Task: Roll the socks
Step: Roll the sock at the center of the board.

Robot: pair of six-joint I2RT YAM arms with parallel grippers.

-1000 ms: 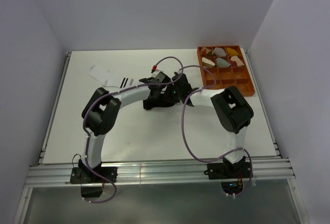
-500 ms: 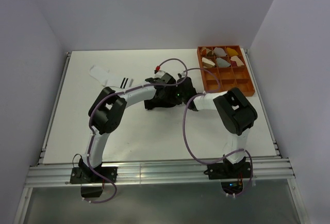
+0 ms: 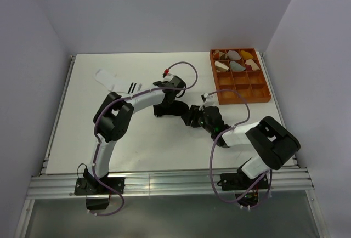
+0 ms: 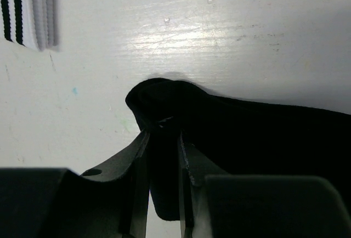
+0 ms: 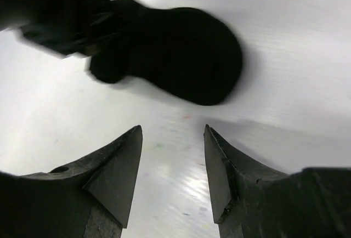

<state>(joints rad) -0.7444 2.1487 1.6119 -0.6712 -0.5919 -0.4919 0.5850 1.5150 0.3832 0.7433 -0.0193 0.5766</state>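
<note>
My left gripper (image 4: 163, 135) is clamped on the black sock (image 4: 258, 134). In the left wrist view its two fingers (image 4: 138, 164) stand close together at the lower middle of the frame, with a fold of the dark fabric pinched between them. The rest of the sock runs off to the right edge. My right gripper (image 5: 171, 136) holds nothing, and its jaws are spread wide with bare white table (image 3: 82, 128) showing between the tips. In that wrist view the rounded end of the black sock lies in the upper middle, apart from my right fingertips (image 5: 130, 139), and a dark blur that I cannot make out sits at the upper left. From above, the black sock sits near the centre of the table, and my right gripper is just to its lower right. The white sock (image 3: 112, 80) lies flat toward the upper left of the table, well apart from the black one. Its black-striped cuff shows at the upper left corner of the left wrist view. The orange tray (image 3: 253, 90) stands at the upper right, with rolled bundles (image 3: 236, 60) in its top rows.
</note>
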